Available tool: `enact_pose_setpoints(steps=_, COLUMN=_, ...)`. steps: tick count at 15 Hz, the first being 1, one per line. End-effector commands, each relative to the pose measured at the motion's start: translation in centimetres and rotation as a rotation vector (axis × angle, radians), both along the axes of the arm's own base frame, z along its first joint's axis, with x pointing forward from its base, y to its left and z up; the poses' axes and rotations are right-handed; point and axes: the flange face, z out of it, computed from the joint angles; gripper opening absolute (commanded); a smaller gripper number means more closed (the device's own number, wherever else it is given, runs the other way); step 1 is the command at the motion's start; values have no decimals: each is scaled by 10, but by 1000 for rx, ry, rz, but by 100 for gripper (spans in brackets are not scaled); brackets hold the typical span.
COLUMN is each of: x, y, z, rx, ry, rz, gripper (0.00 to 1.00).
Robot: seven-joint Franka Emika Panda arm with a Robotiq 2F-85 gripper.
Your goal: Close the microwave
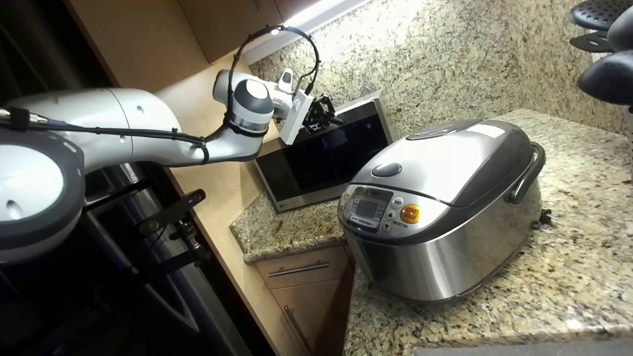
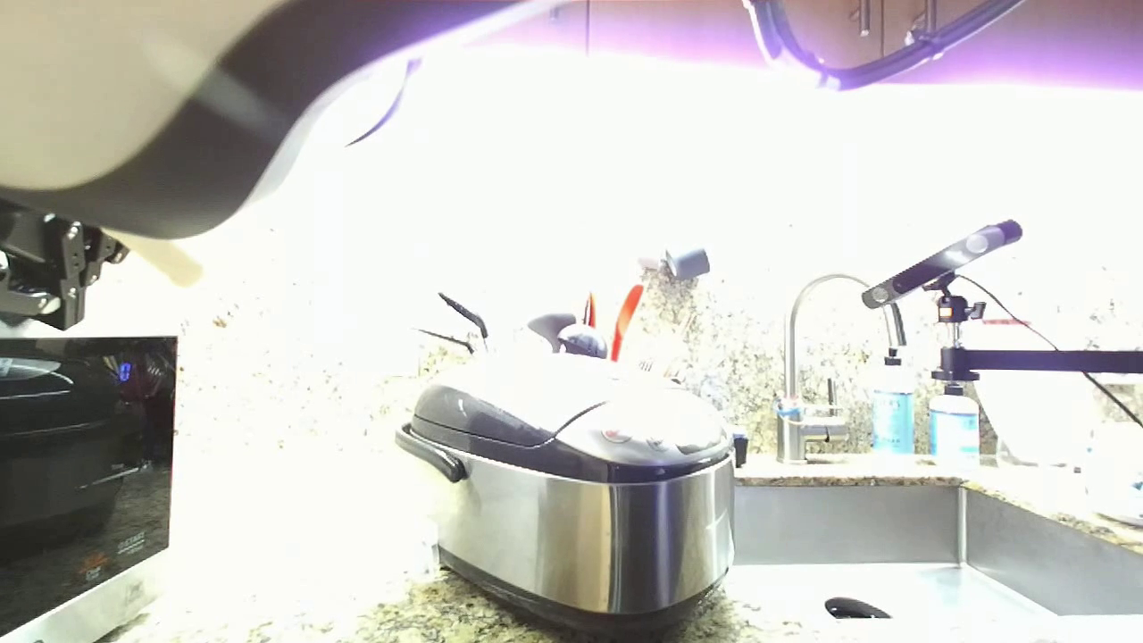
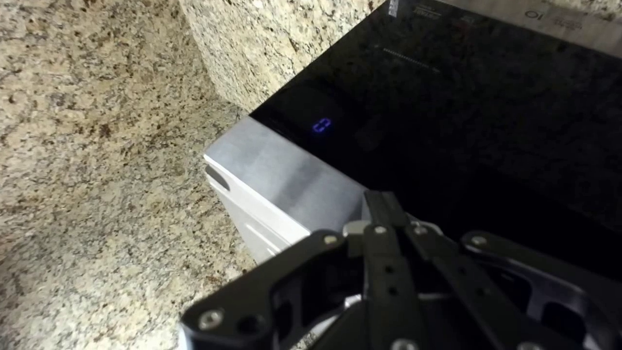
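The microwave [image 1: 336, 153] is a boxy silver-framed oven with a dark glass front. It stands in the counter corner in an exterior view. Part of its dark front [image 2: 80, 482] shows at the left edge in an exterior view. In the wrist view its dark front [image 3: 461, 112] and silver frame strip fill the upper right, with a lit digit on the glass. I cannot tell whether the door is fully shut. My gripper [image 3: 381, 194] has its fingertips together with nothing between them. It is by the top edge of the microwave front; contact is unclear. It also shows in both exterior views [image 1: 338, 120] [image 2: 62, 268].
A large domed rice cooker [image 1: 440, 212] stands on the granite counter [image 1: 568, 277] beside the microwave. Utensils [image 1: 601, 44] hang at the far right. A sink [image 2: 848, 527] with a faucet [image 2: 790, 375] lies beyond the cooker. Wooden cabinets [image 1: 237, 24] are above.
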Motion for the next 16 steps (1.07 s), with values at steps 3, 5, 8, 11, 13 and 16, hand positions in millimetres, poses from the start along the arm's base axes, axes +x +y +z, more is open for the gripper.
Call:
enact_pose_setpoints(steps=3, x=-2, y=10, z=19, rx=-24, ry=-23, rz=27, gripper=0)
enact_pose_setpoints(steps=5, x=-4, y=13, z=34, rx=-24, ry=-26, rz=-1, gripper=0)
enact_pose_setpoints(steps=8, x=-7, y=16, z=59, rx=-36, ry=-40, rz=-35, gripper=0)
enact_pose_setpoints(steps=11, x=-13, y=21, z=90, rx=-83, ry=-90, rz=-38, gripper=0)
enact_pose_setpoints(steps=13, x=-14, y=18, z=103, rx=-131, ry=-105, rz=-66, gripper=0)
enact_pose_setpoints(steps=16, x=-13, y=11, z=103, rx=-192, ry=-94, rz=-82, gripper=0)
